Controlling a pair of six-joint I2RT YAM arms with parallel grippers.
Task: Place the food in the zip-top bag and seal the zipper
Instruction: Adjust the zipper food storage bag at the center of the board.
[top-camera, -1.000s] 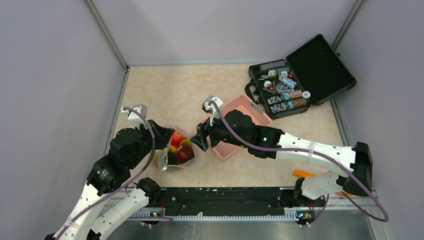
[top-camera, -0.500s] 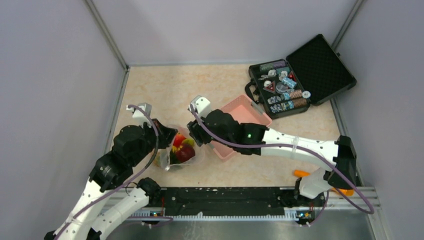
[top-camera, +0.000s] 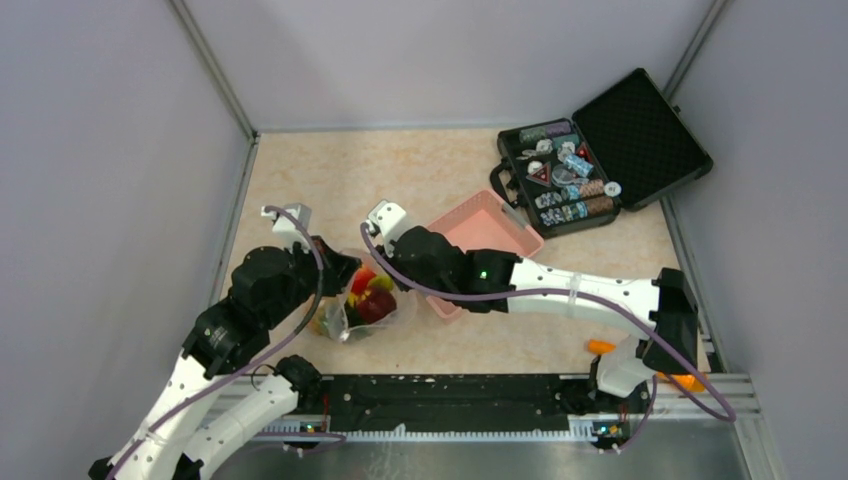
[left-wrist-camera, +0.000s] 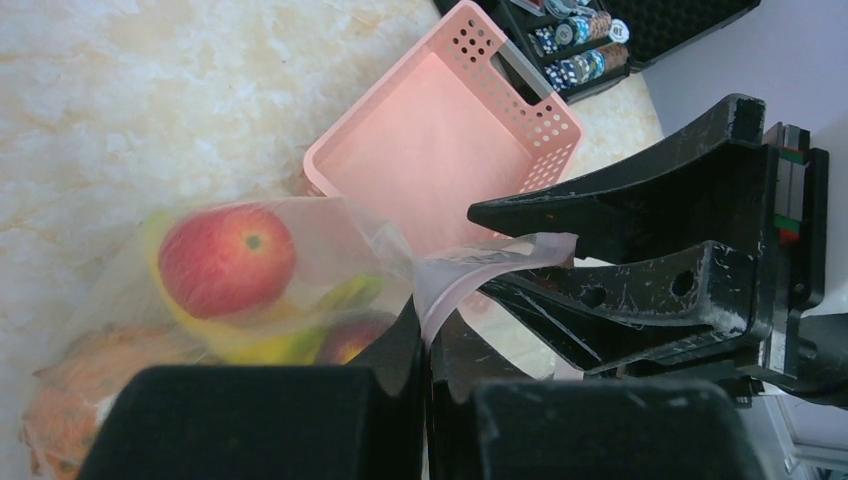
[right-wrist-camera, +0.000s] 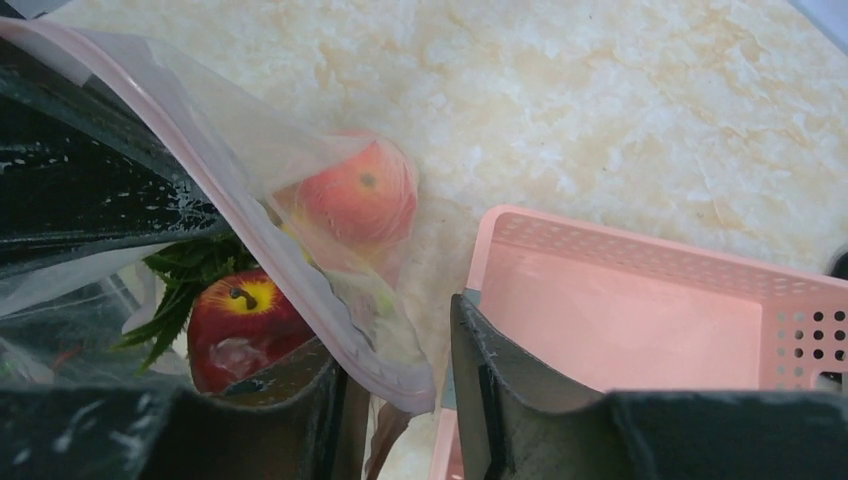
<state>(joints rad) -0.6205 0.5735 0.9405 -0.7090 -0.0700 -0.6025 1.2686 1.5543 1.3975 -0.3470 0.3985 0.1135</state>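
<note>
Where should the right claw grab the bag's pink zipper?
Probably at the zipper end nearest the pink basket, coming from the basket side. That end hangs between the open fingers of the right gripper, and the left gripper pinches the bag farther along.

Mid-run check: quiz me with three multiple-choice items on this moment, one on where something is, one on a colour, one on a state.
1. Where is the food?
A in the pink basket; B in the zip-top bag; C in the black case.
2. What colour is the zipper?
A blue; B green; C pale pink.
3. How is the left gripper?
A shut on the bag's plastic; B open, clear of the bag; C shut on the pink basket's rim.

Key:
1 B, the fruit shows through the clear plastic.
2 C, the right wrist view shows a pink strip along the bag's mouth.
3 A, its fingers meet with the plastic pinched between them.
</note>
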